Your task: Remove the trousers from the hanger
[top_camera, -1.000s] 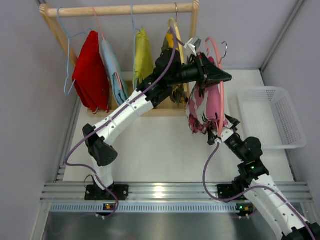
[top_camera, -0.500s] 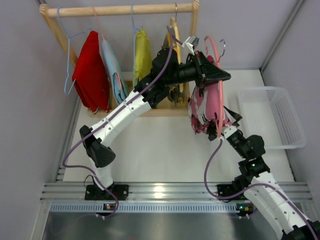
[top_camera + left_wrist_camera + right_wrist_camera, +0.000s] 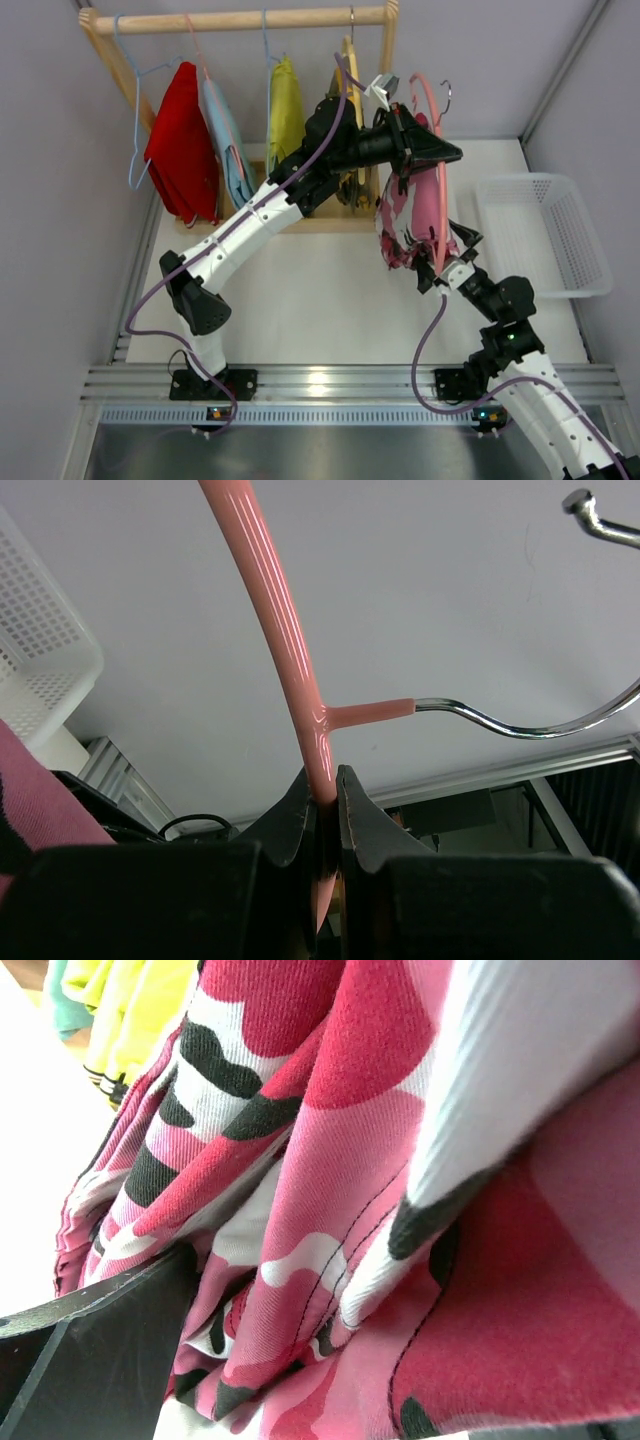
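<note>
The pink trousers (image 3: 412,222), patterned white and dark, hang folded over a pink hanger (image 3: 438,170) that is off the rail. My left gripper (image 3: 432,152) is shut on the hanger's pink frame (image 3: 305,695) just below its metal hook (image 3: 540,725) and holds it up in the air. My right gripper (image 3: 448,262) is at the trousers' lower edge. Its jaws stand apart with the pink fabric (image 3: 380,1220) bunched between them, and one finger (image 3: 95,1335) shows at the lower left. The camouflage trousers (image 3: 352,188) hang on the rack, mostly hidden behind my left arm.
A wooden rack (image 3: 240,20) at the back holds a plain red pair (image 3: 182,140), a teal garment (image 3: 228,140) and an olive-yellow pair (image 3: 286,115) on hangers. A white basket (image 3: 545,235) stands on the table at the right. Walls close in on both sides.
My left gripper has lifted the hanger slightly. My right gripper has risen a little and stays at the trousers' lower edge.
</note>
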Available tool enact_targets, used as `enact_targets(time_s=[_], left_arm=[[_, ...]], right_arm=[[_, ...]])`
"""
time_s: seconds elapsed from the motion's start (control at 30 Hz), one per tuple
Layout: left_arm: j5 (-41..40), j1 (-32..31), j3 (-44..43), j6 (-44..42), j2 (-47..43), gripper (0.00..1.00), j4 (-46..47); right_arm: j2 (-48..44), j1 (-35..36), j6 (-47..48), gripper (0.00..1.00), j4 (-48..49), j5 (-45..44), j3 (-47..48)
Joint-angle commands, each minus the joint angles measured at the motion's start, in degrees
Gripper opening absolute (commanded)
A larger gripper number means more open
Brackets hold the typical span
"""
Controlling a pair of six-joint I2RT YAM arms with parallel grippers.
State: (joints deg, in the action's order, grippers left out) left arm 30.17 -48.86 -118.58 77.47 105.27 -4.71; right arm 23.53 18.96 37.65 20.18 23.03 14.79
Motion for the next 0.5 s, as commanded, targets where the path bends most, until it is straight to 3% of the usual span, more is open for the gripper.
enact_targets(time_s=[0.0, 0.23, 0.47], left_arm=[[-0.2, -0.3, -2.2, 0.0, -5.2, 0.00, 11.9], [-0.1, -0.7, -1.9, 0.1, -5.2, 0.00, 11.9], [-0.1, -0.7, -1.6, -0.1, -5.5, 0.00, 11.7]], right_arm=[[0.2, -0.2, 0.3, 0.99, 2.0, 1.7, 1.6], [7.6, -0.2, -3.3, 0.99, 14.6, -9.0, 1.1], [8.3, -0.1, -3.5, 0.97, 17.3, -8.1, 1.9]])
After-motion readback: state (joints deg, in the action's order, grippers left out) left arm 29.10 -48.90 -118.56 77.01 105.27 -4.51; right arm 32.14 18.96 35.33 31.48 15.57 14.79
